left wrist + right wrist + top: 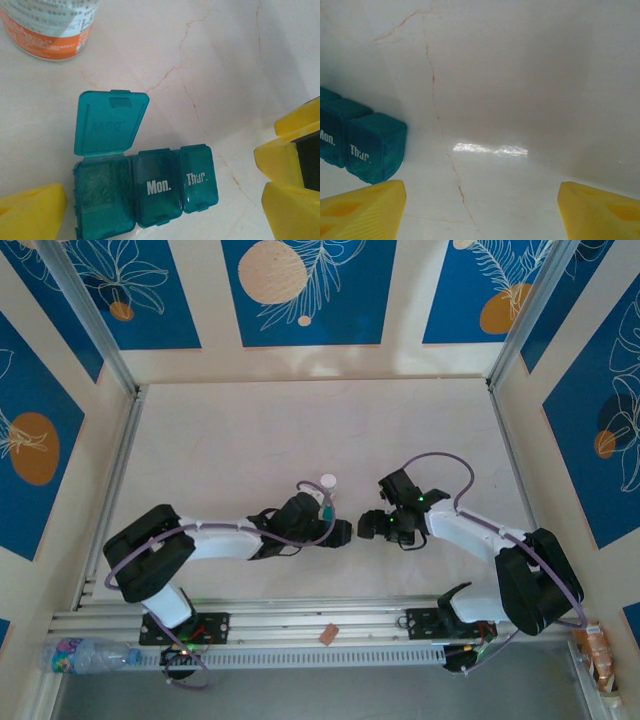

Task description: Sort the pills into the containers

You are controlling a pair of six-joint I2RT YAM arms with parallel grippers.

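Here, in the top view, both arms reach inward over the table (240, 430), so that the left gripper (341, 532) and the right gripper (366, 526) face each other near its middle, close together but apart. A white bottle (328, 483) stands just beyond the left gripper. In the left wrist view the organiser (150, 192), a teal strip of three square compartments, lies flat on the pale, brown-veined table between that gripper's yellow fingers (30, 212). The jaws are spread fully, one on either side of the strip, and they clasp nothing; whether the finger nearest the open compartment touches its wall cannot be told. The compartment at that end has its lid (111, 122) swung up and back, and its inside is too mottled to show any contents. The middle compartment reads "Mon." and the far one "Thur."; both are closed. The bottle, with an orange band at its foot, stands on the table beyond the raised lid, apart from the organiser. In the right wrist view the "Thur." end of the organiser lies at the left edge, outside the jaws and just beyond one finger. The right gripper's fingers stand well apart with bare table between them and hold nothing.
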